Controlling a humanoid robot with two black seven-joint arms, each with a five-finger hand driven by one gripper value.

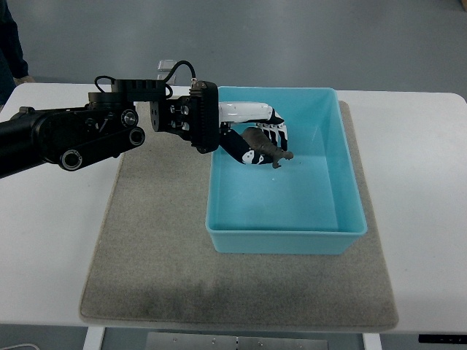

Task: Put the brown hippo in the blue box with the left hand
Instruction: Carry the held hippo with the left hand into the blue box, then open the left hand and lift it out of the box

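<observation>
Brown hippo (264, 148): small figurine, likely light, rigid and smooth-skinned; best pinched across its stout body. Blue box (286, 233), on grey mat (153, 240), lies under it. Left hand (257, 136) clasps the hippo, fingers curled round it, above the box's far-left interior, not yet released.

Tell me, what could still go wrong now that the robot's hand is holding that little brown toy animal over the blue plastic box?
1. The small brown toy hippo is still clamped in the black-and-white left hand; it might catch on a finger when released.
2. The hand sits just past the left wall of the light blue plastic box, so pulling back low could nudge the box along the grey felt mat.
</observation>
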